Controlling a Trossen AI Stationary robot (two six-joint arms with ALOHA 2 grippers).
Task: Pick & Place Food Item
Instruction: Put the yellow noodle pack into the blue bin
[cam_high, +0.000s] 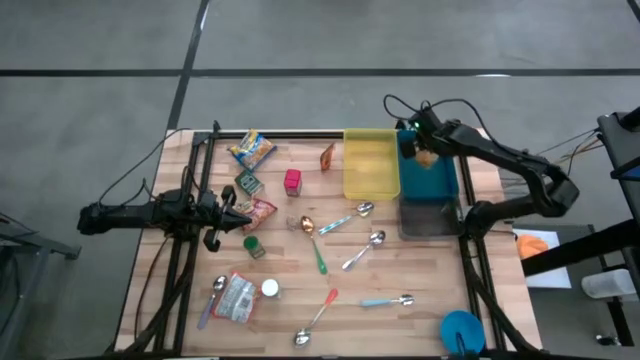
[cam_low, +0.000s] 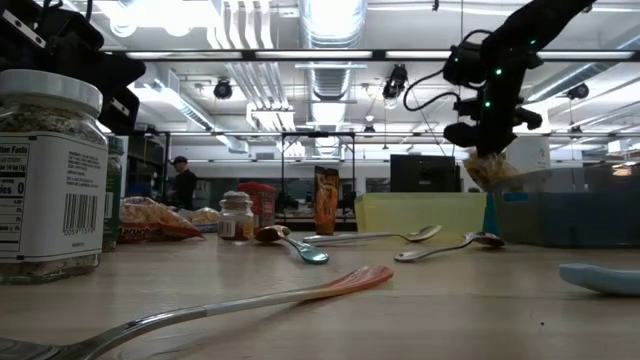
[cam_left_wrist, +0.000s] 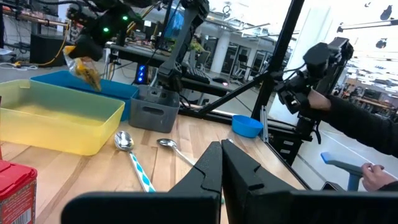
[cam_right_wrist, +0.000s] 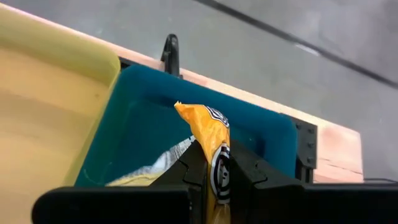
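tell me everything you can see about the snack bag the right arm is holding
The snack bag is a crinkled orange-yellow foil-looking packet with a dark round logo and a silvery inner edge. It is pinched between the shut fingers of the right hand, hanging in the air over the blue bin, beside the yellow bin. Nothing but the hand touches it.

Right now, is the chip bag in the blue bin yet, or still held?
Held. The right gripper is shut on the chip bag, which hangs above the blue bin; the low view shows its lower end down at the rim.
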